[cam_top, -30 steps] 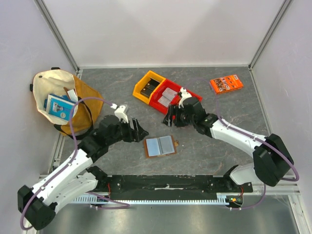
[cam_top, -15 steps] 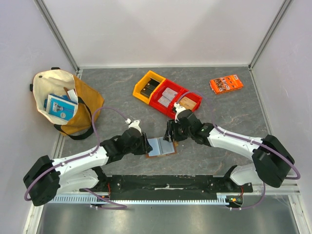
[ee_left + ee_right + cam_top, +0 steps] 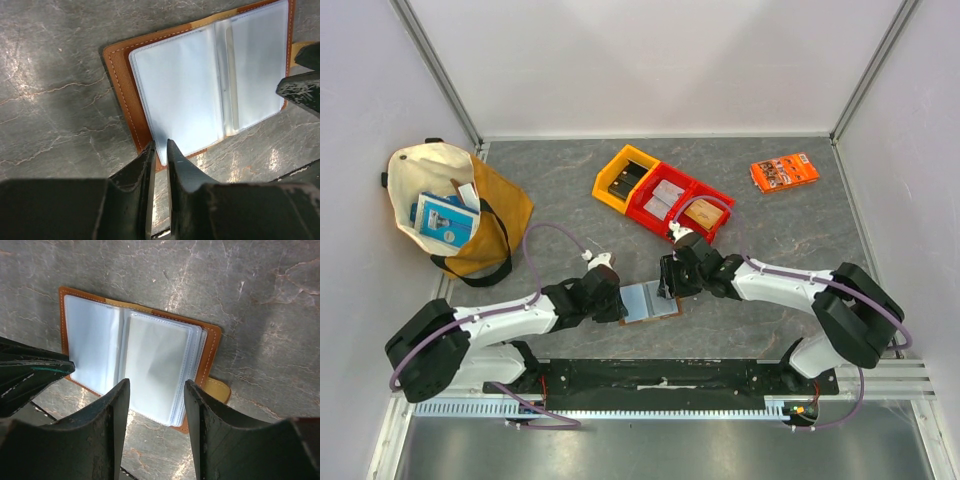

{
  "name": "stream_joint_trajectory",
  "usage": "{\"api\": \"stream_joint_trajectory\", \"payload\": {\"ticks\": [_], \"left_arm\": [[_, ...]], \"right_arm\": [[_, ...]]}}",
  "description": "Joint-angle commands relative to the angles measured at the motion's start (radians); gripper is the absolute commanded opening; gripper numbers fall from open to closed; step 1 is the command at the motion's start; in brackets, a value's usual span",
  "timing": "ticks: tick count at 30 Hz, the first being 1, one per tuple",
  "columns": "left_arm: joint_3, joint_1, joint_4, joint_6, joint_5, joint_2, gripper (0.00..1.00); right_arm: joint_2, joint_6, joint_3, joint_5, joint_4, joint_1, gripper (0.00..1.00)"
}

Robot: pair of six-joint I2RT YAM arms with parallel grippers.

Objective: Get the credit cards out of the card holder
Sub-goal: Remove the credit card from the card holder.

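The card holder (image 3: 649, 300) lies open on the worktop (image 3: 770, 230), its long axis running between our arms. Our left jaws, nearly clenched, meet its left edge, grip unclear; our right jaws stand released above its right page.

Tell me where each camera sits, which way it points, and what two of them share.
Top external: above and behind the arms, looking down on the table; both arms show, bases nearest.
Left wrist: on the left arm, looking down past the left gripper at the open card holder.
Right wrist: on the right arm, looking down past the right gripper at the same holder from the opposite side.
Shared: each wrist view catches the other gripper's fingertip at the frame edge.
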Motion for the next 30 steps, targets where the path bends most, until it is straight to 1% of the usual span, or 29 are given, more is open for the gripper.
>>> {"api": "stream_joint_trajectory", "payload": {"ticks": [1, 5, 13, 16, 24, 27, 30], "left_arm": [[0.02, -0.009, -0.005, -0.036, -0.027, 0.044, 0.18], [0.026, -0.009, -0.014, -0.036, -0.027, 0.067, 0.16], [0.026, -0.011, -0.012, -0.036, -0.024, 0.072, 0.15], [0.025, -0.012, -0.009, -0.035, -0.021, 0.07, 0.15], [0.019, -0.015, 0.009, -0.033, -0.008, 0.075, 0.15], [0.011, -0.015, 0.018, -0.038, -0.01, 0.069, 0.15], [0.003, -0.015, 0.021, -0.044, -0.01, 0.059, 0.15]], "right_arm": [[0.026, -0.013, -0.006, 0.015, 0.014, 0.011, 0.54], [0.03, -0.013, -0.003, -0.003, 0.022, 0.019, 0.49], [0.068, -0.013, 0.008, 0.008, 0.006, 0.019, 0.49], [0.086, -0.01, 0.011, -0.035, 0.029, 0.023, 0.49], [0.122, 0.067, 0.032, -0.202, 0.183, 0.062, 0.49], [0.14, 0.104, 0.057, -0.268, 0.247, 0.095, 0.49], [0.148, 0.103, 0.109, -0.278, 0.249, 0.15, 0.49]]}}
